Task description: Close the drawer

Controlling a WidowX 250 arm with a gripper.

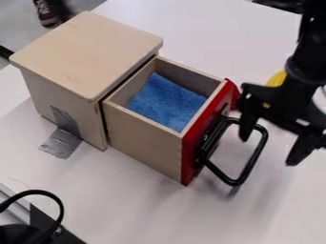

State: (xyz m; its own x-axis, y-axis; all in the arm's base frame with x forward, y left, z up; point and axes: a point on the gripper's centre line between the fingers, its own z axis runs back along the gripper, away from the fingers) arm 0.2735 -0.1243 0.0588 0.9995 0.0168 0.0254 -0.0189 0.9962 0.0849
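The wooden drawer [143,147] is pulled well out of its box [89,52], its open top showing a folded blue cloth [167,102] inside. Its red front [207,131] faces the lower right and carries a black loop handle [253,161]. On the right side, my gripper [270,148] hangs open by the handle, its two fingers spread apart. One finger is close to the handle's upper part, the other off to its right; whether the nearer one touches it I cannot tell.
Grey tape [62,143] runs from the box's side onto the white table [140,205]. A yellow object [276,78] is partly behind the arm. Something red [235,91] shows behind the drawer front. A black curved cable loops at the lower left.
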